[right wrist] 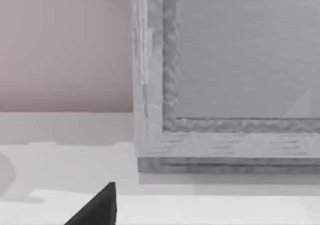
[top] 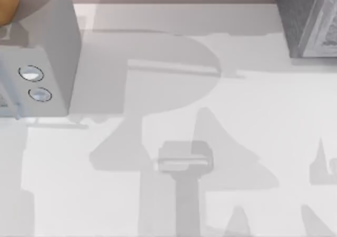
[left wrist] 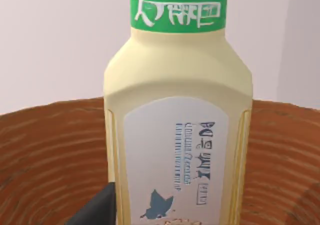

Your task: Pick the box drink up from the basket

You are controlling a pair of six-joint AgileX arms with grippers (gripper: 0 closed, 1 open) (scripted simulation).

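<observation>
Patience is what this grasp is asking of me: my left gripper [left wrist: 95, 210] is closing in on the box drink [left wrist: 177, 110], which is standing inside the brown basket [left wrist: 45, 150]. One dark finger is sitting beside its lower side; I cannot tell whether I am gripping it. I am judging a level, centred squeeze and a straight lift best. Its long axis is running vertical, green band uppermost, pale label facing my camera.

White table [top: 253, 121], shadows across it; pale wall [right wrist: 65, 45] behind.
</observation>
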